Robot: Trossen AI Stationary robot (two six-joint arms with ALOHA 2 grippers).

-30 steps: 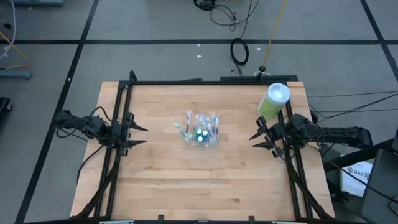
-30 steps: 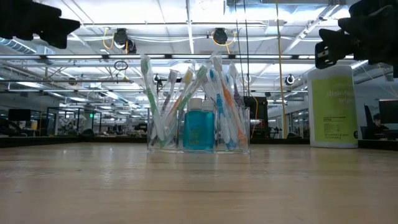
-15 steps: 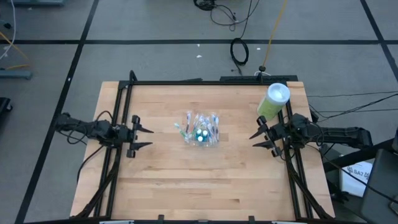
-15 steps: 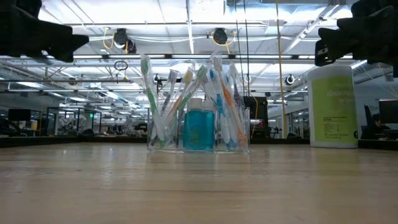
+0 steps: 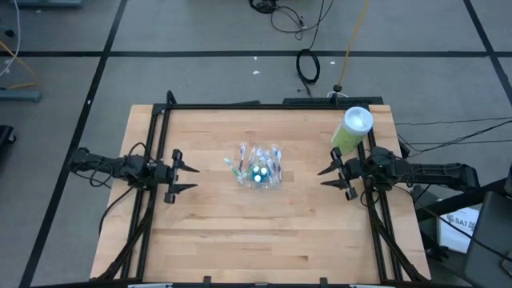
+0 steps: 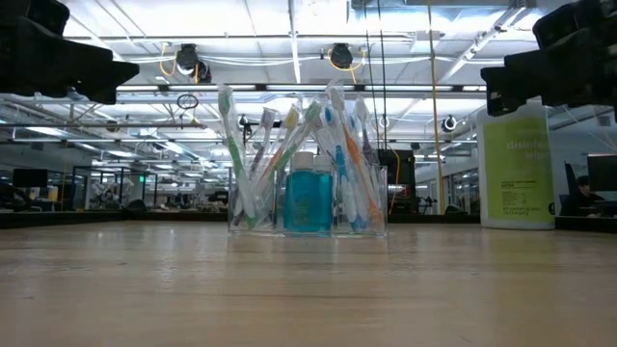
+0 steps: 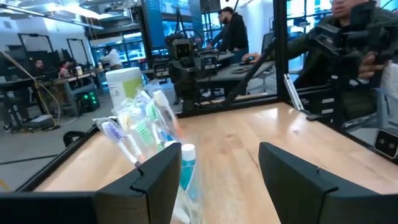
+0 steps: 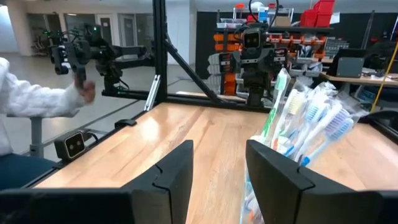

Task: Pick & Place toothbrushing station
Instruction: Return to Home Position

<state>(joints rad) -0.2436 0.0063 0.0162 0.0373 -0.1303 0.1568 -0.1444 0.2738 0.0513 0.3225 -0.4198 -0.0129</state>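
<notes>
Seen from above, a wooden table (image 5: 240,240) has a tall green canister (image 5: 353,128) near its far right corner. The left gripper (image 5: 192,178) and right gripper (image 5: 322,178) hover at opposite edges, fingers apart and empty, both well away from the clear cup (image 5: 258,172) at the centre. The low view shows the toothbrushes (image 6: 337,154) leaning inside it around a teal bottle (image 6: 308,198). The right arm is just beside the canister and could topple it if it swings.
</notes>
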